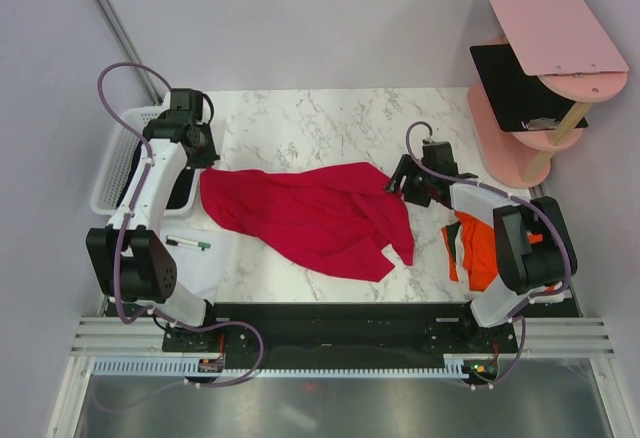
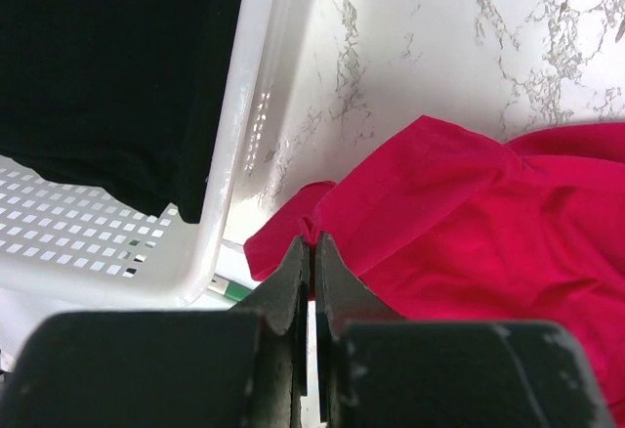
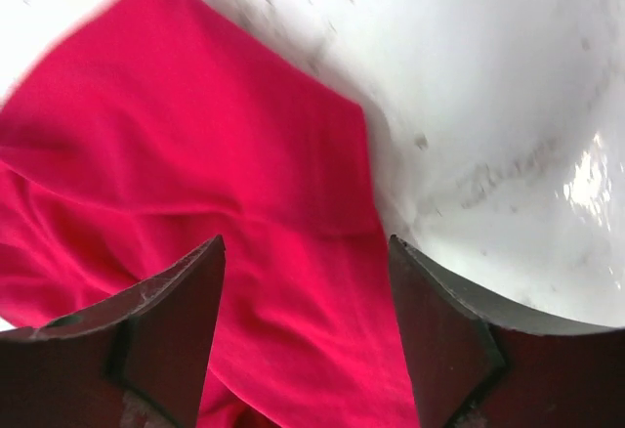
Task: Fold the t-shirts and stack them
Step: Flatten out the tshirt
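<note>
Sprawling rumpled crimson t-shirt (image 1: 300, 213), veined marble tabletop (image 1: 300, 128)

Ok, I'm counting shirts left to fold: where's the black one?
In the left wrist view the black shirt lies in the white basket on the left side, just left of the crimson shirt.

bright even light; right wrist view blurred

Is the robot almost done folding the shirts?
Not nearly. Nothing looks stacked yet. The red shirt lies rumpled and unfolded on the table; the left gripper is pinched shut at its corner and the right gripper hangs open over its other edge. Still left: folding it, plus the orange shirt on the right and the black shirt in the basket.
</note>
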